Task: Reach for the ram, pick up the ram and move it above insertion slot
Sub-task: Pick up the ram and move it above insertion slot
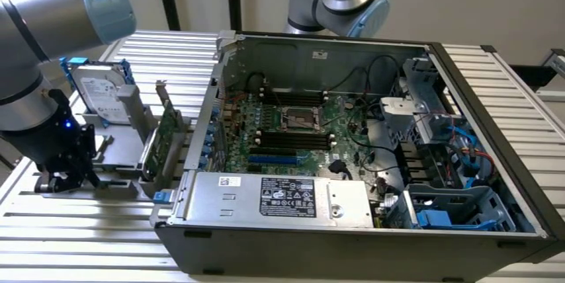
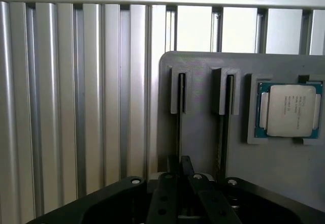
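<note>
- A big open computer box (image 1: 353,250) sat on the slatted metal table (image 1: 88,230), at about 3 o'clock from the pincer (image 1: 60,184) in the exterior view
- A hard drive (image 1: 95,91) in a blue frame stood up at about 1 o'clock from the pincer
- A green card (image 1: 163,139) with a metal bracket stood between the pincer and the computer box, at about 2 o'clock
- The hard drive and the green card both stood on a grey holder (image 1: 119,164), and the pincer was low down at that holder's edge
- Nothing lay between the pincer and the holder
- In the wrist view, the grey holder (image 2: 203,132) had two thin slots side by side
- The ram (image 2: 180,117) stood on its edge in the slot that lined up with the pincer (image 2: 181,164), so it looked like a thin dark line
- The pincer tip was right at the near end of that line
- I could not tell how far the pincer was open or shut, or if it had hold of the ram
- The second slot (image 2: 227,94) was just beside the ram
- A square chip (image 2: 289,109) lay flat in its own pocket past the second slot, well apart from the pincer
</note>
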### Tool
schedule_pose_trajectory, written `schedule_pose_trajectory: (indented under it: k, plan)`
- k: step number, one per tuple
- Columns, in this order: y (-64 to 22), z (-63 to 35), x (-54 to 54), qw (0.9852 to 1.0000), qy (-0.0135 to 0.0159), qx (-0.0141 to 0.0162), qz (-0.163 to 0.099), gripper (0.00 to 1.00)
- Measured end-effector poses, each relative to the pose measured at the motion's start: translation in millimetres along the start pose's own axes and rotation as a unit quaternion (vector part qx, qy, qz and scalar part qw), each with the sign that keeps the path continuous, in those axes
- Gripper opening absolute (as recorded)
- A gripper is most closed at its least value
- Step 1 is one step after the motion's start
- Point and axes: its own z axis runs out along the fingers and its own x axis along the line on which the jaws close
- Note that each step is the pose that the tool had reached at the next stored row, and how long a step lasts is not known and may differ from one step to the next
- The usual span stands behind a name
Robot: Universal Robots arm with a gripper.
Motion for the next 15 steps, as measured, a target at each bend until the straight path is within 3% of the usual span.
schedule_pose_trajectory:
  k: [9,15]
  plan:
    - [-0.3,-12.1,-0.1,1.0,0.0,-0.0001,0.0,0.14]
    - [-1.0,-32.9,-0.4,1.0,0.0,-0.0001,0.0,0.14]
